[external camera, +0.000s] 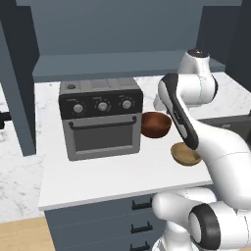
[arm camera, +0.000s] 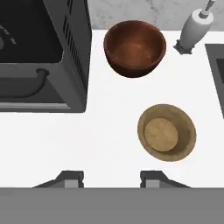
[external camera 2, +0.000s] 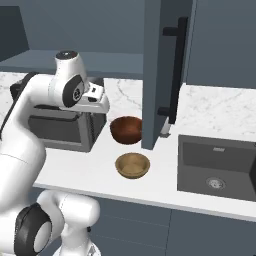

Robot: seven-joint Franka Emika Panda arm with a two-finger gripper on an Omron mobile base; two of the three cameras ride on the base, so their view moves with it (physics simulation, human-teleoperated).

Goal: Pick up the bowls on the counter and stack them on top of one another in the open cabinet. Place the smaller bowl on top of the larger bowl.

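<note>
The larger dark reddish-brown bowl (external camera: 156, 124) (external camera 2: 126, 129) (arm camera: 134, 47) stands upright on the white marble counter (external camera: 112, 171) (external camera 2: 80, 165), just right of the toaster oven. In front of it and slightly to the right sits the smaller light tan bowl (external camera: 185, 154) (external camera 2: 132, 165) (arm camera: 166, 132), a short gap apart. My gripper (arm camera: 111, 178) hangs open above the counter with nothing between its fingers, looking down on both bowls. The open cabinet's blue-grey shelf (external camera: 122, 63) (external camera 2: 115, 57) runs above the counter behind the oven.
A grey toaster oven (external camera: 100, 117) (external camera 2: 60, 125) (arm camera: 39, 52) with knobs takes up the counter's left. The open cabinet door (external camera 2: 160, 75) with its black handle juts out beside the bowls. A dark sink (external camera 2: 217, 167) and a grey dispenser (arm camera: 194, 28) lie to the right.
</note>
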